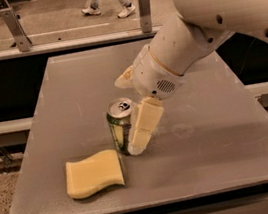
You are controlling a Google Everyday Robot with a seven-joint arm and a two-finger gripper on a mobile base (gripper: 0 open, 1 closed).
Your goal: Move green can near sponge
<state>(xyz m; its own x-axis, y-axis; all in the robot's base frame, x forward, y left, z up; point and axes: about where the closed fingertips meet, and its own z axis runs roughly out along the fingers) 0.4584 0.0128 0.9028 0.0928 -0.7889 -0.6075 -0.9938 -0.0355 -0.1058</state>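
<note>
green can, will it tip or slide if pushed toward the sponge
Probably tippy: the green can stands upright, tall and slim, so a high push may topple it. The gripper sits right beside it. Its smooth metal likely slides on the table.
</note>
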